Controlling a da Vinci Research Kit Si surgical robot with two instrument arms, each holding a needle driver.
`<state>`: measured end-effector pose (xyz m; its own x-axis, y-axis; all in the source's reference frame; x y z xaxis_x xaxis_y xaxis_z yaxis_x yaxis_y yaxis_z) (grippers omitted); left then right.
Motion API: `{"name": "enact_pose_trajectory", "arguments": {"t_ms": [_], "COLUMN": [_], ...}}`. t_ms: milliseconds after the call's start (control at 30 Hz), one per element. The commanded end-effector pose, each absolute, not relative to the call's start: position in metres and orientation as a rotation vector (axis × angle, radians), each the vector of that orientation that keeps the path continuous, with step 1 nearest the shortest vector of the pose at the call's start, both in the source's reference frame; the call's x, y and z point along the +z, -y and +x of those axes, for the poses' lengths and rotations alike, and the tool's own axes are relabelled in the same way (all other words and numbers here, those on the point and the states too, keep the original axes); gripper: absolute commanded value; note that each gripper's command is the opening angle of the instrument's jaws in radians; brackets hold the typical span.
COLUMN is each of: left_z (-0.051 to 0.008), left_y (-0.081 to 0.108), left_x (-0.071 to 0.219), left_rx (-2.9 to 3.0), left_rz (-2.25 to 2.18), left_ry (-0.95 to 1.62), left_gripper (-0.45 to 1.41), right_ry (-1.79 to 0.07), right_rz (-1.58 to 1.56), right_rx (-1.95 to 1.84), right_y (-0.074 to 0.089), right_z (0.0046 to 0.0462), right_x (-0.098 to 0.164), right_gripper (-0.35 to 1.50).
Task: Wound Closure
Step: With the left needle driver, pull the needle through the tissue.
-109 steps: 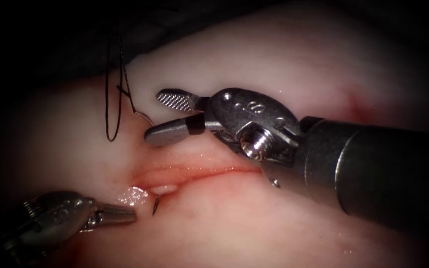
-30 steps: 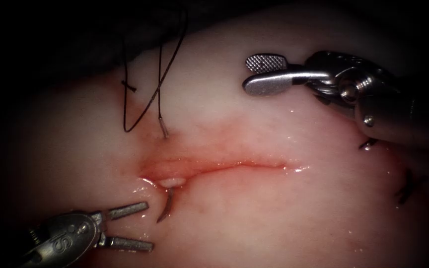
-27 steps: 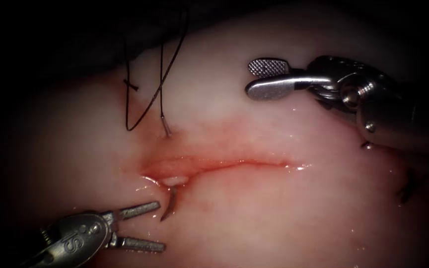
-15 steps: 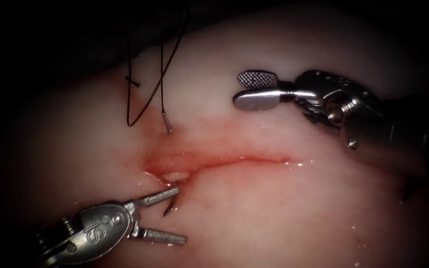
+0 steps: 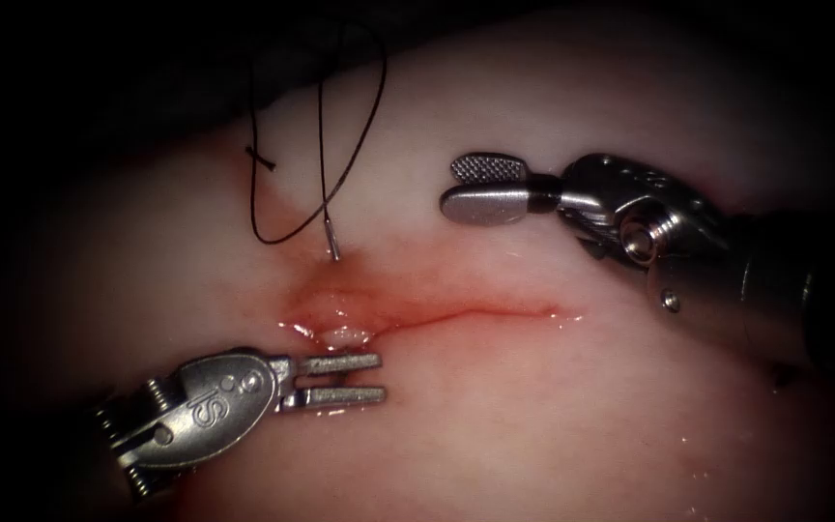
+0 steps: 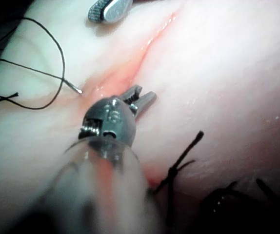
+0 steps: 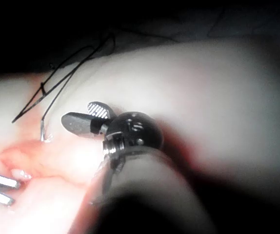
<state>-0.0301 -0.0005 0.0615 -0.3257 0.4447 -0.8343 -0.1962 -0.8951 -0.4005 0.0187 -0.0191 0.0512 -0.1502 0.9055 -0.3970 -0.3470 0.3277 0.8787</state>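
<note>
- Resting low on the tissue (image 5: 553,416) toward its near edge, my left end effector (image 5: 340,378) has its two jaws lying almost parallel with a thin gap between them. I can see nothing pinched there.
- Its tips sit just beside the left end of the cut (image 5: 475,311), where red fluid (image 5: 340,290) pools.
- Just beyond that end, the needle (image 5: 333,246) is in the tissue. Its blunt tail pokes out, and the rest of the curve is buried or hidden.
- The thread (image 5: 364,116) runs from that tail in a loop toward the tissue's far edge.
- Farther back, above the cut, my right end effector (image 5: 480,186) is spread apart and empty.
</note>
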Motion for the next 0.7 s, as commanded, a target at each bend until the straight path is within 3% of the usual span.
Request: {"name": "enact_pose_trajectory", "arguments": {"t_ms": [33, 433, 700], "left_z": [-0.0304, -0.0303, -0.0302], "left_y": [-0.0003, -0.0002, -0.0004], "left_x": [0.0616, 0.0598, 0.0547], "left_rx": [2.228, 1.856, 1.354], "left_rz": [-1.531, -1.448, -1.245], "left_ry": [0.352, 0.788, 1.23], "left_gripper": [-0.45, -0.45, -0.45], "right_ry": [-1.282, -1.279, -1.251], "right_rz": [0.586, 0.603, 0.626], "right_rx": [1.206, 1.222, 1.232], "right_y": [0.0182, 0.0196, 0.0212], "right_z": [0.0198, 0.0201, 0.0205], "right_x": [0.0513, 0.0517, 0.0524], "right_gripper": [0.1, 0.0, -0.13]}}
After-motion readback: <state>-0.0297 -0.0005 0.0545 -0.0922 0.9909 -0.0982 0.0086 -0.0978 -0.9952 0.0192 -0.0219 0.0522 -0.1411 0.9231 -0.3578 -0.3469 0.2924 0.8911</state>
